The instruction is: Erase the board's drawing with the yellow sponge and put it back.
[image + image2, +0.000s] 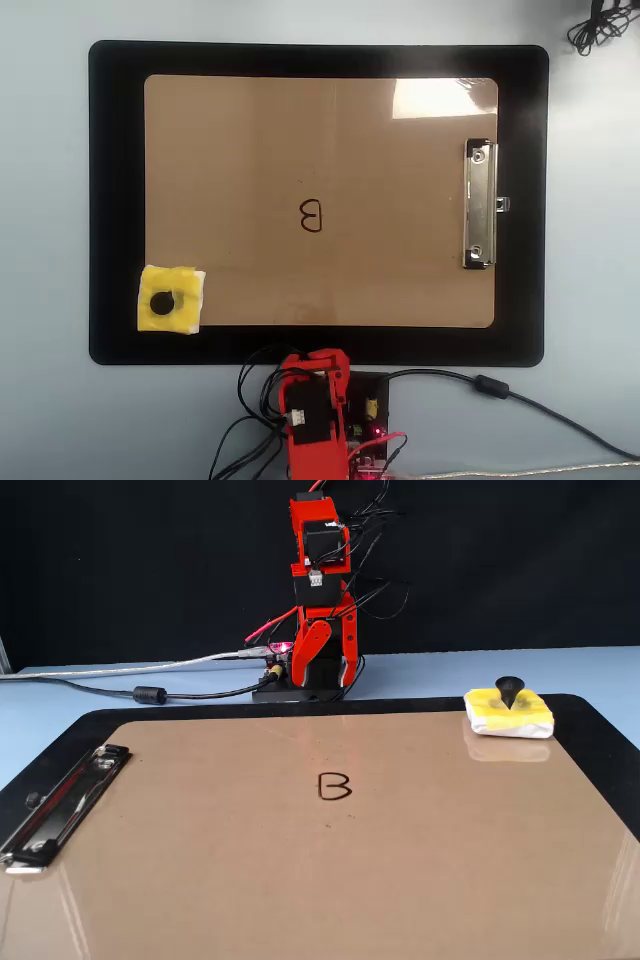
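Yellow sponge (171,299) at ten o'clock from folded tool (322,655) overhead; jaw state seemingly hidden, cannot tell.

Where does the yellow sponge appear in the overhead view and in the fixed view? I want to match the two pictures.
Overhead view: the yellow sponge lies at lower left, on the board's corner, partly over the black mat.
Fixed view: the sponge lies at upper right, at the board's far corner.
Shared landmark: the drawing, a "B" near the board's middle.
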Tool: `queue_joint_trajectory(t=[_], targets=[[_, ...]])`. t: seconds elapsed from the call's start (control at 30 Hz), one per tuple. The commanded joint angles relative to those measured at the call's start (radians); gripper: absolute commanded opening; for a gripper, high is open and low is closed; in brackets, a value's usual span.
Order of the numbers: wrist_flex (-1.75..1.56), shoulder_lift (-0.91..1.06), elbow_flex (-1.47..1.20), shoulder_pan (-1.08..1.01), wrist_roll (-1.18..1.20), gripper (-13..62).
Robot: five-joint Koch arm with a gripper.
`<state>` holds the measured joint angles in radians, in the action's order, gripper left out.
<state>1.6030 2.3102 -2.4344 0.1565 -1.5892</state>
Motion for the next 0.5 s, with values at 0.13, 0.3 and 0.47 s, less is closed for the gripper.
queue_joint_trajectory(t=[0.13,0.3,0.47], targets=[[0.064,0.04,-0.031,0.003,-0.014,34.5],[0.064,0.04,-0.031,0.005,-0.014,34.5],[0.049,0.037,0.046,0.012,-0.02,34.3]])
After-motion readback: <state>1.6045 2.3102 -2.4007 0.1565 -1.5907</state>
